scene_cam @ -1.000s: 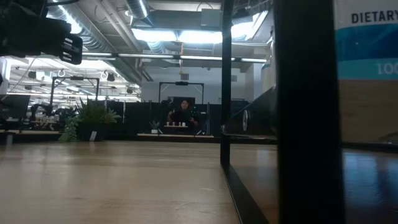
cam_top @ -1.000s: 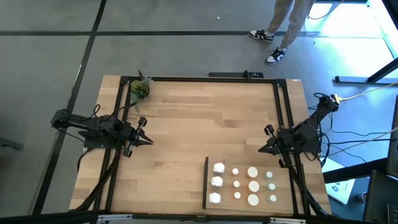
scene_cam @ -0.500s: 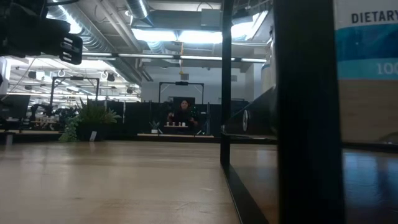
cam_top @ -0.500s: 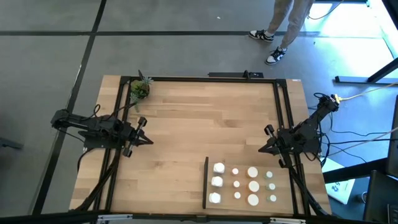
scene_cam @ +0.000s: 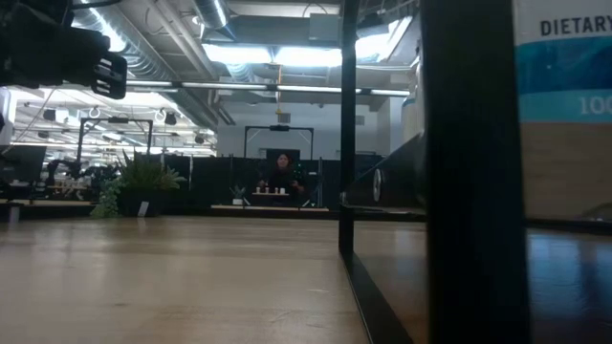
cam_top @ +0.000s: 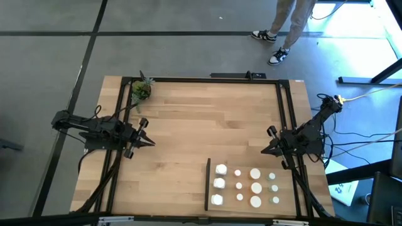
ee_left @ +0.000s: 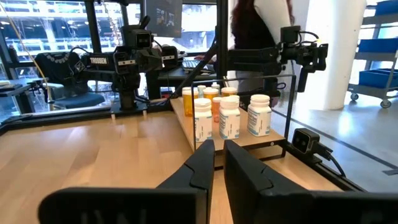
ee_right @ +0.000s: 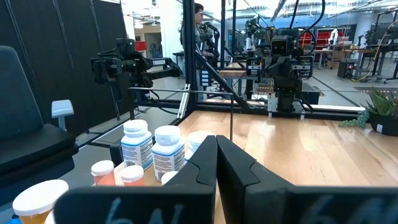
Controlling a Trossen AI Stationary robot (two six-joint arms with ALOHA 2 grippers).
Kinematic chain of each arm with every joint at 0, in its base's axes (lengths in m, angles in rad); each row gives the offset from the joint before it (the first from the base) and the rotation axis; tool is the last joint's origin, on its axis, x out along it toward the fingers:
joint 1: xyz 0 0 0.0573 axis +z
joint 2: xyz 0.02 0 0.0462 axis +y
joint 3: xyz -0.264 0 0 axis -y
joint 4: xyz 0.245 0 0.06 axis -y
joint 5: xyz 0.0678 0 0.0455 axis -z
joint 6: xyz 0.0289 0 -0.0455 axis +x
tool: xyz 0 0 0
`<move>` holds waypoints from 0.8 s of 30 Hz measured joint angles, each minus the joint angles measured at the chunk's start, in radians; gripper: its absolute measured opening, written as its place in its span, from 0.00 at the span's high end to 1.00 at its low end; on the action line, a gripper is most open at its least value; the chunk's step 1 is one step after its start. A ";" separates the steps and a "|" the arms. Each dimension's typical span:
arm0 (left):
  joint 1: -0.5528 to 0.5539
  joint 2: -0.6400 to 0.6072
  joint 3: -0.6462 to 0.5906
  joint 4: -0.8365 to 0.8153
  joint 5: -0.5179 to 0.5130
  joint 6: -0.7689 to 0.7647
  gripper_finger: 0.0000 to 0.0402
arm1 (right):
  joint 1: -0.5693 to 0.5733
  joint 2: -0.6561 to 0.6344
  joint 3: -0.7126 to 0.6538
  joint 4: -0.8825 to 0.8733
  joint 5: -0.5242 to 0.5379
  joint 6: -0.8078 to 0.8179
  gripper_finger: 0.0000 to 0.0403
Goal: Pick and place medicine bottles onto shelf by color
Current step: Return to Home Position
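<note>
The medicine bottles [cam_top: 246, 186] stand upright in rows on the light-wood shelf [cam_top: 286, 188] at the table's near right. Three larger white ones stand beside its black upright strip [cam_top: 207, 184], and small pale green-topped ones [cam_top: 274, 188] stand at its right. They also show in the left wrist view [ee_left: 229, 116] and the right wrist view [ee_right: 153, 147]. My left gripper [cam_top: 151, 142] hovers over the table's left part, shut and empty, pointing right. My right gripper [cam_top: 264, 150] hovers just beyond the shelf's far right, shut and empty, pointing left.
A small green potted plant [cam_top: 141, 90] stands at the far left corner. Black frame rails [cam_top: 284, 107] run along the table's sides. Bare wood [cam_top: 207, 119] lies between the arms. A person's legs [cam_top: 286, 28] show on the floor beyond the far edge.
</note>
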 joint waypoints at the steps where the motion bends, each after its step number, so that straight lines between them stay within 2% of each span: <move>1: 0.000 0.000 0.000 0.000 0.000 0.000 0.93 | 0.000 0.000 0.000 0.000 0.000 0.000 0.99; 24: 0.000 0.000 0.000 0.000 0.000 0.000 0.99 | 0.000 0.000 0.000 0.000 0.000 0.000 0.99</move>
